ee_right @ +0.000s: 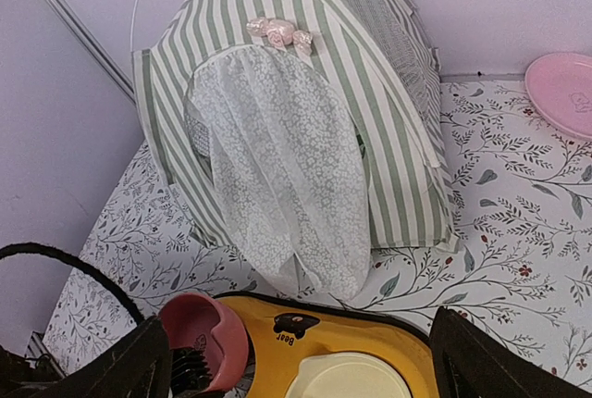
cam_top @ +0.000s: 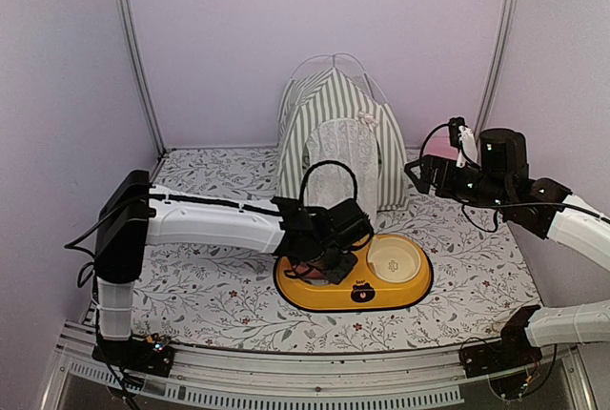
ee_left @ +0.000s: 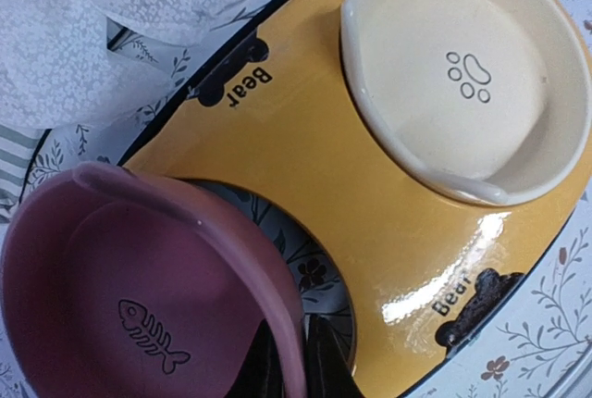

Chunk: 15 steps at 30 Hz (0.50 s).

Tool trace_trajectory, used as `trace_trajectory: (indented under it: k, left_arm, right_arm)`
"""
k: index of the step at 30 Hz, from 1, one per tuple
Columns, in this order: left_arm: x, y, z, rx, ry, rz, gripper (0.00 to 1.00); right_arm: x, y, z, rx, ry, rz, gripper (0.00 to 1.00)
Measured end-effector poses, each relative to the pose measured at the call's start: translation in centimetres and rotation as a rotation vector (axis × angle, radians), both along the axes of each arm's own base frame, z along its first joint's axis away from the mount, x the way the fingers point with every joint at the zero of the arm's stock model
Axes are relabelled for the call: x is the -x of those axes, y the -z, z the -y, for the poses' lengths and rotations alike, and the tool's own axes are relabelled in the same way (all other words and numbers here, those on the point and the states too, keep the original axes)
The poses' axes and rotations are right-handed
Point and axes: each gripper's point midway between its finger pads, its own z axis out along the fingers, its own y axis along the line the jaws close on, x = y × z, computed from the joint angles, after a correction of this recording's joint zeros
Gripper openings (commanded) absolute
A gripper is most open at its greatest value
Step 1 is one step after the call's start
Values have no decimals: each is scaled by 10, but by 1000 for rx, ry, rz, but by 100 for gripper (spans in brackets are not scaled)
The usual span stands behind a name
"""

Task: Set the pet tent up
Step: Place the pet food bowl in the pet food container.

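Noting from the lower edge of the overhead frame upward: the bench is covered by a floral cloth. At lower centre lies a yellow feeder tray with black "Bear" marks. The left end effector reaches in from the left, its fingers narrow and clamped on the rim of a pink bowl bearing a fish-bone emblem. The bowl is tilted over the tray's open left cut-out, through which the cloth shows; whether the bowl touches the tray cannot be told. A cream bowl with a paw print is seated in the tray's right cut-out. At middle right the right end effector hangs above the bench, fingers spread wide, holding nothing, and its camera faces the tent. A pink dish lies on the cloth at the right edge of that wrist view. Just behind the tray, at upper centre against the back wall, the pet tent stands upright on the cloth. Its green-and-white stripes are taut, its lace door flap hangs closed under a pink bow, and thin white poles arch above the peak.
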Motion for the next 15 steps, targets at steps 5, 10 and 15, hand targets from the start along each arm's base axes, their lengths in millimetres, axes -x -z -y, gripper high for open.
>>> trace_trajectory:
  k: [5, 10, 15]
  left_arm:
    - [8, 2, 6, -2, 29, -8, 0]
    - [19, 11, 11, -4, 47, -38, 0]
    - [20, 16, 12, -4, 43, -47, 11]
  right_arm:
    - [0, 0, 0, 0, 0, -1, 99]
    - [0, 0, 0, -4, -1, -3, 99]
    - [1, 0, -1, -14, 2, -8, 99]
